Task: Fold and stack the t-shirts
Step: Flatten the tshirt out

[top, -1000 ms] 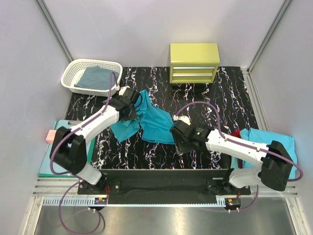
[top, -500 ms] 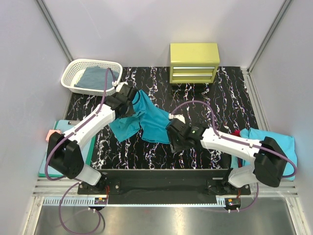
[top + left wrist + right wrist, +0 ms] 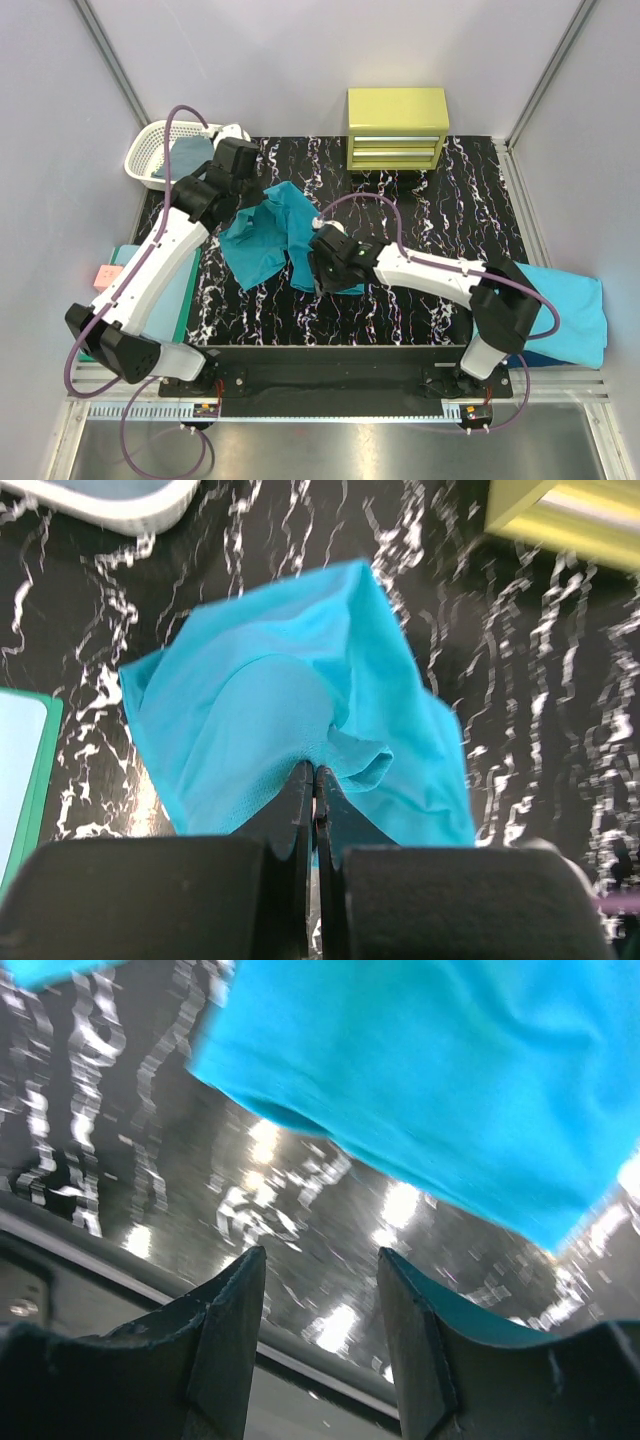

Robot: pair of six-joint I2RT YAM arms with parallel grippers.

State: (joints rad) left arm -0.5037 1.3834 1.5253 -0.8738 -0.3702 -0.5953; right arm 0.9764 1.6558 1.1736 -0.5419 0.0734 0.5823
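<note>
Teal t-shirt: soft matte knit, crumpled in loose folds on the worktop, lying left of the yellow drawer unit and nearer the arms.
Left hand: black fingers pinched together on a bunched fold of the shirt, the cloth puffing up around them.
Right hand: fingers apart, nothing between them, over bare worktop just beside the shirt's hem on the side away from the drawer unit.
Worktop: glossy black, white marble veining.
Drawer unit: rigid, boxy.

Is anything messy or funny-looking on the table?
Yes. The teal shirt in the middle lies bunched and wrinkled, not flat or folded, with one bit pinched in the left jaws.
</note>
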